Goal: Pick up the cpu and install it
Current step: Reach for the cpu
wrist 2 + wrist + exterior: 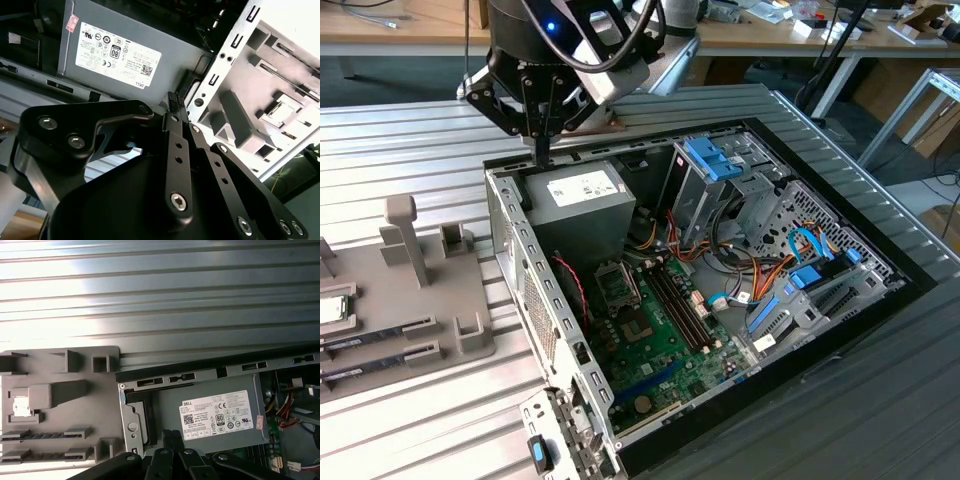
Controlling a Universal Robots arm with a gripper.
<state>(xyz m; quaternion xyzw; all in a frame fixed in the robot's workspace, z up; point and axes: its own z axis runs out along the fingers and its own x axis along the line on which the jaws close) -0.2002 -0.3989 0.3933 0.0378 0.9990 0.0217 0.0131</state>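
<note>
The cpu [330, 309] is a pale silvery square lying in a pocket of the grey holder block [410, 300] at the exterior view's left, outside the computer case. It shows bright in the first wrist view [21, 406] and in the second wrist view [281, 112]. My gripper [542, 150] hangs shut and empty above the case's rear corner, over the grey power supply [582, 200]. Its black fingers [176, 120] lie pressed together. The gripper [170, 437] is well apart from the cpu. The motherboard socket frame [617, 285] sits inside the case.
Two long dark memory sticks [375, 338] lie in slots of the holder block, with upright posts [405, 235] beside them. The open case [505, 250] has tall metal walls, a blue drive cage [715, 160] and loose cables [760, 270]. A ribbed metal table [410, 150] surrounds everything.
</note>
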